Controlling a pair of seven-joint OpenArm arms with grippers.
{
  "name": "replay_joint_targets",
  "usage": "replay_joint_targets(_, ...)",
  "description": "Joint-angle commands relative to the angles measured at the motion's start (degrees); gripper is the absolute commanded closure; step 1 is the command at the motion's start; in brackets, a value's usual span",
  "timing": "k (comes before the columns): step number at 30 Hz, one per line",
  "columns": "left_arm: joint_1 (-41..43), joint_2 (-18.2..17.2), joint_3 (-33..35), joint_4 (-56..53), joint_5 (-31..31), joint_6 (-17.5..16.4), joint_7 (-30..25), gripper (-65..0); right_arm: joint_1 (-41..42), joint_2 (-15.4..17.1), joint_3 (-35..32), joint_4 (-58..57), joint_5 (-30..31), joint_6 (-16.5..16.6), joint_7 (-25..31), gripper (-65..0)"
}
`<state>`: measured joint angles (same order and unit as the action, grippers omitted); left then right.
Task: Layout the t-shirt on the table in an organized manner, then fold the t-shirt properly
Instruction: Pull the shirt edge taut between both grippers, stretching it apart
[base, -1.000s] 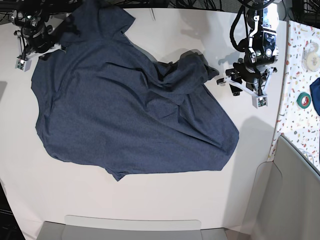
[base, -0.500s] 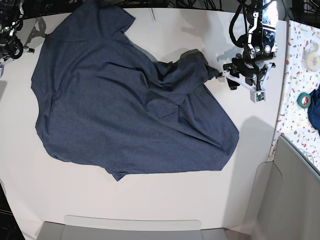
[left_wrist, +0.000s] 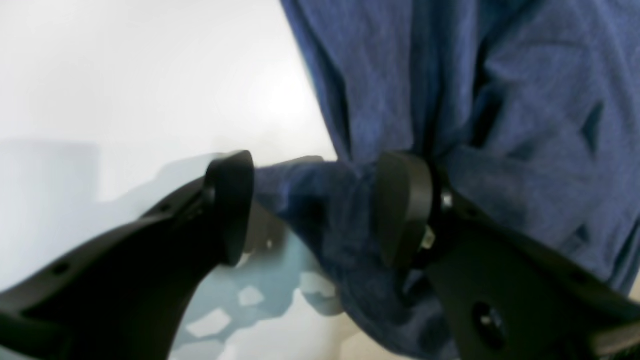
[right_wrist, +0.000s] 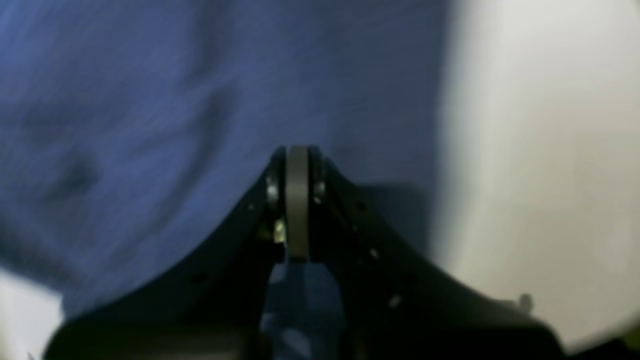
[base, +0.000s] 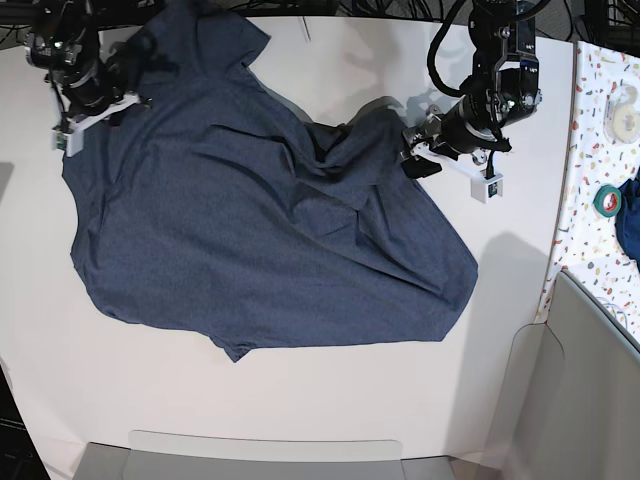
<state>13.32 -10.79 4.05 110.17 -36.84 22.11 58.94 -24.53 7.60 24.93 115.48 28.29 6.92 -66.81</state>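
Note:
The dark navy t-shirt (base: 250, 230) lies rumpled and askew on the white table (base: 330, 400), with a bunched ridge running toward its right side. My left gripper (base: 412, 150) stands at that bunched end. In the left wrist view it (left_wrist: 317, 207) is open, with a fold of the t-shirt (left_wrist: 480, 100) lying between its fingers (left_wrist: 402, 210). My right gripper (base: 128, 72) hovers at the t-shirt's far left corner. In the right wrist view it (right_wrist: 297, 200) is shut, pads together, with t-shirt fabric (right_wrist: 150, 125) blurred beneath and bare table (right_wrist: 540, 150) to the right.
A speckled side surface (base: 600, 250) runs along the right, holding a green tape roll (base: 607, 199), a white tape roll (base: 622, 100) and a dark blue cloth (base: 630, 215). A grey panel (base: 580, 400) stands at the lower right. A grey tray edge (base: 265, 455) lines the front.
My left gripper moved left onto the shirt's bunched end while its jaws widened around the fold. The right arm swung out to the far left, then back over the shirt's corner.

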Motion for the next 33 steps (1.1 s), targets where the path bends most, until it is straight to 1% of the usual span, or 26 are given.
replay_joint_targets(1, -0.1, 0.0, 0.3, -0.3, -0.7, 0.1, 0.1, -38.2, 0.3, 1.1, -0.6, 0.3, -2.7, -0.3, 1.2, 0.0)
replay_joint_targets(5, 0.3, 0.0, 0.5, -3.5, -1.6, 0.1, 0.1, -38.2, 0.6, 1.2, -5.6, -2.6, -10.2, -0.3, 1.3, 0.0)
replay_joint_targets(7, 1.4, -0.2, 0.5, -4.0, -2.6, 0.1, 0.1, -38.2, 1.1, 1.2, -7.0, -2.7, -12.8, -0.3, 1.3, 0.0)
replay_joint_targets(9, 2.1, -0.2, 0.5, -3.8, -2.8, 0.1, 0.1, -37.9, 1.1, 1.6, -8.1, -2.7, -14.9, -0.3, 1.3, 0.0)
replay_joint_targets(10, 2.5, -0.2, 0.5, -3.7, -2.8, 0.1, 0.1, -37.3, 1.1, 2.3, -8.6, -2.7, -15.2, -0.3, 1.3, 0.0)
replay_joint_targets(11, 3.0, -0.2, 0.5, -3.7, -2.8, 0.0, 0.2, -35.4, 1.1, 3.0, -9.1, -2.7, -15.3, -0.3, 1.3, 0.0)
replay_joint_targets(12, 3.0, -0.2, 0.5, -3.7, -2.8, -0.1, 0.2, -32.0, 1.2, 3.6, -9.4, -2.7, -15.3, -0.3, 1.3, 0.0)
replay_joint_targets(13, 3.0, -0.2, 0.5, -3.8, -2.8, -0.1, 0.2, -27.0, 1.2, 4.1, -9.6, -2.7, -15.3, -0.3, 1.2, 0.0)
replay_joint_targets(14, 3.1, -0.2, 0.5, -3.8, -2.8, -0.1, 0.2, -21.9, 1.2, 4.7, -9.6, -2.7, -15.3, -0.3, 1.2, 0.0)
replay_joint_targets(16, 3.1, -0.3, -0.1, -4.0, -2.7, -0.4, 0.2, -8.9, 1.2, 5.8, -9.6, -2.8, -15.3, -0.3, 1.2, 0.0)
replay_joint_targets(17, 3.1, -0.6, 0.0, -4.0, -2.7, -0.4, 0.2, -3.5, 1.2, 6.3, -9.6, -2.8, -15.5, -0.3, 1.2, 0.0)
replay_joint_targets(18, 3.1, -1.5, 0.2, -4.0, -2.7, -0.4, 0.2, 0.0, 1.2, 6.9, -9.4, -2.8, -15.5, -0.3, 1.2, 0.0)
replay_joint_targets(21, 3.2, -2.6, -0.4, -3.2, -2.7, -0.4, -0.6, 0.0, 1.1, 8.8, -9.1, -3.7, -15.5, -0.3, 1.2, 0.0)
replay_joint_targets(22, 3.1, -2.9, -1.5, -3.1, -2.6, -0.4, -0.7, 0.0, 1.2, 9.8, -9.1, -4.6, -15.5, -0.3, 1.2, 0.0)
replay_joint_targets(25, 3.1, -3.3, -7.4, -2.3, -2.6, -0.4, -0.7, 0.0, 1.3, 12.0, -9.1, -7.7, -15.5, -0.3, 1.6, 0.0)
replay_joint_targets(28, 2.8, -3.8, -12.3, -2.2, -2.6, -0.4, -0.3, 0.0, 1.2, 13.8, -9.1, -10.2, -15.5, -0.3, 4.3, 0.0)
replay_joint_targets(30, 2.6, -5.9, -14.1, -2.3, -2.6, -0.4, -0.3, 0.0, 1.2, 14.7, -9.1, -11.3, -15.5, -0.3, 5.1, 0.0)
replay_joint_targets(33, 2.6, -7.4, -15.5, -2.3, -2.5, -0.4, -0.6, 0.0, 1.3, 15.3, -9.1, -11.7, -15.5, -0.4, 5.2, 0.0)
